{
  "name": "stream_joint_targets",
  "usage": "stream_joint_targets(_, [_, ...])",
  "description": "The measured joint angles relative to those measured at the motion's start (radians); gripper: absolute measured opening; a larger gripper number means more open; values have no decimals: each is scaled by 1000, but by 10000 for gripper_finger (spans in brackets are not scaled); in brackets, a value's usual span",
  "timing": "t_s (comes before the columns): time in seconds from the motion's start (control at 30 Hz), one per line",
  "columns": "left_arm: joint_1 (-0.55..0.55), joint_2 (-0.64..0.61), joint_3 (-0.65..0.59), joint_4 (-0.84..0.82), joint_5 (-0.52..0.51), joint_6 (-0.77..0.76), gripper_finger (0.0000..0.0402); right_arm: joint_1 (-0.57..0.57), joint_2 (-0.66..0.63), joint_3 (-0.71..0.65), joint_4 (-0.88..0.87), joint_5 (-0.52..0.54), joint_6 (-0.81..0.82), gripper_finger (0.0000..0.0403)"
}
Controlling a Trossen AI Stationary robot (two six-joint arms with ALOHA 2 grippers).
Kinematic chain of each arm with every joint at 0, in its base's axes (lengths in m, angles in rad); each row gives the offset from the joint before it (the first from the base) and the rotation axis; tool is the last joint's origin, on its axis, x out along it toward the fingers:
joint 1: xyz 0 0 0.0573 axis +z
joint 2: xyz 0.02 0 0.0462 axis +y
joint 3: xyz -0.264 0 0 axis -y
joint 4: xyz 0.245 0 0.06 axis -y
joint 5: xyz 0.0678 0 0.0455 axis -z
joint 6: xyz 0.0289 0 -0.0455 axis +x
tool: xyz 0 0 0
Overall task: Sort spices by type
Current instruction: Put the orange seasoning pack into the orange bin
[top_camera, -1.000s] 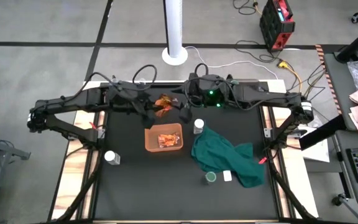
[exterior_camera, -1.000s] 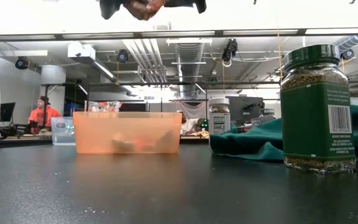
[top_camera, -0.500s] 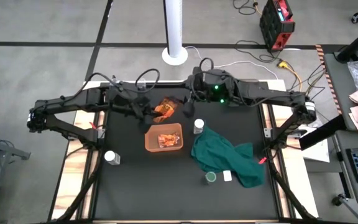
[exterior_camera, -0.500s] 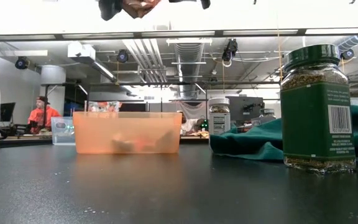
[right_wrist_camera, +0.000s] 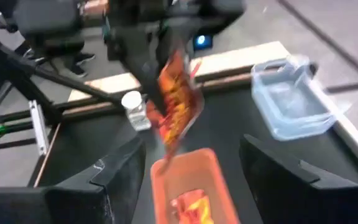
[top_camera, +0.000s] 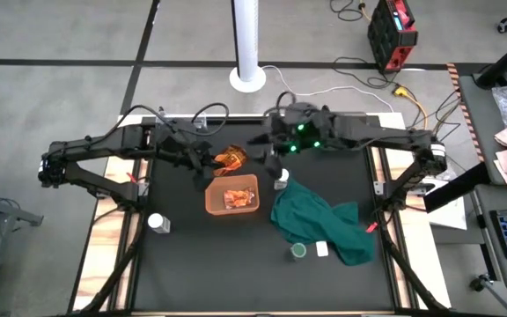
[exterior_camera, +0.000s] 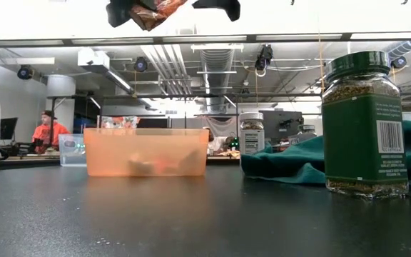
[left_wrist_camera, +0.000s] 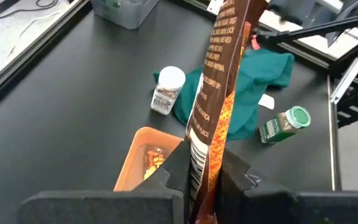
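My left gripper (top_camera: 211,162) is shut on an orange-and-brown foil packet (top_camera: 231,158), up in the air just past the far rim of the orange bin (top_camera: 232,195), which has more packets inside. My right gripper (right_wrist_camera: 197,180) is open, empty and level with the packet on its right. One white-capped jar (top_camera: 282,179) stands by the green cloth (top_camera: 319,220), partly under the right gripper. Another white-capped jar (top_camera: 155,223) stands at the table's left. A green-capped jar (top_camera: 298,251) stands upright beside a white block (top_camera: 322,249). My left gripper pinches the packet's end (left_wrist_camera: 205,163) between its two fingers (left_wrist_camera: 174,169), coming from the table's left. The packet is lifted clear of everything. It shows edge-on in the left wrist view and reaches out past the fingertips toward the right arm.
A clear plastic bin (right_wrist_camera: 288,99) sits near the table's far left corner. In the low view the green-capped jar (exterior_camera: 366,125) stands close to the camera, with the orange bin (exterior_camera: 146,151) farther back. A person in orange (exterior_camera: 47,132) sits in the room behind.
The two grippers were together at the packet. The right gripper has barely shifted across the table and hovers just beside the packet. The left gripper has kept the packet and carried it slightly toward the orange bin, where it now tilts lower.
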State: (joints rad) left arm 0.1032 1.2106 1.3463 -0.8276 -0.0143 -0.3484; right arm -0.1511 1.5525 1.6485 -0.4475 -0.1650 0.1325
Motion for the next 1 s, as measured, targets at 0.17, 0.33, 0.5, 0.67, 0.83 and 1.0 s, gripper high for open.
stream_joint_targets(0.17, [0,0,0,-7,-2,0,21,5,54,0,3,1,27,260])
stream_joint_targets(0.33, [0,0,0,-67,-1,-3,22,5,88,0,47,0,55,230])
stream_joint_targets(0.5, [-4,0,0,-98,10,-3,22,5,105,2,76,0,77,177])
stream_joint_targets(0.67, [-4,0,-1,-106,25,3,22,3,130,3,87,-73,113,86])
stream_joint_targets(0.83, [-4,0,-1,-134,19,0,34,9,155,3,94,-96,161,16])
stream_joint_targets(1.0, [-3,-1,-1,-183,3,-50,68,11,178,0,84,-95,218,10])
